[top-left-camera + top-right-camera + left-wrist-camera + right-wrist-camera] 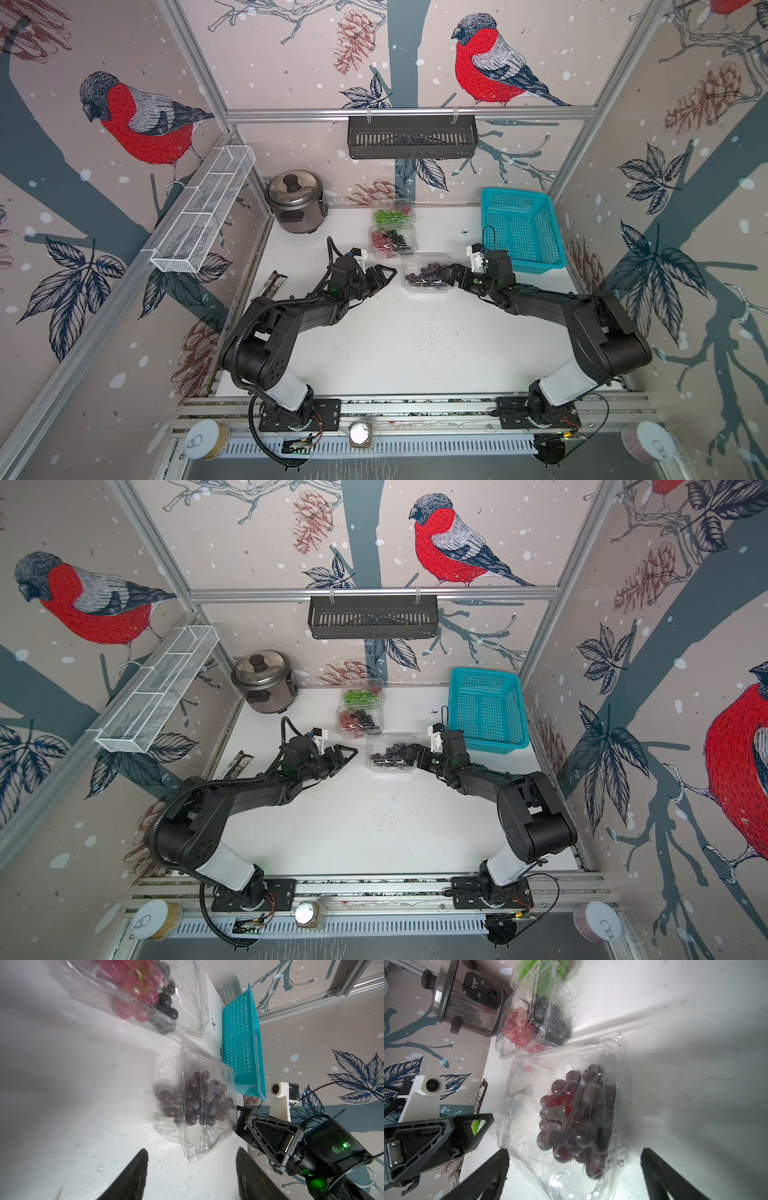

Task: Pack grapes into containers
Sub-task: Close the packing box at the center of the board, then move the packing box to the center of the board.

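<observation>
On the tabletop (415, 332), between the two hands, lies the nearest container (424, 259) of dark purple grapes (426, 277). The left hand (386, 278) stands just beside it, jaws parted and empty. The right hand (449, 276), jaws wide, straddles its opposite end (one fingertip (242, 1108) at the rim), gripping nothing. The rice cooker's (467, 1001) panel print is unreadable.

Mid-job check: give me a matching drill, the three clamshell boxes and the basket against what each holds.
Things:
1. far box
2. middle box
3. near box
4. basket

Contents:
a. nothing
b. dark purple grapes
c. mostly green grapes
d. red and black grapes

Pairs: 1-c, 2-d, 3-b, 4-a
</observation>
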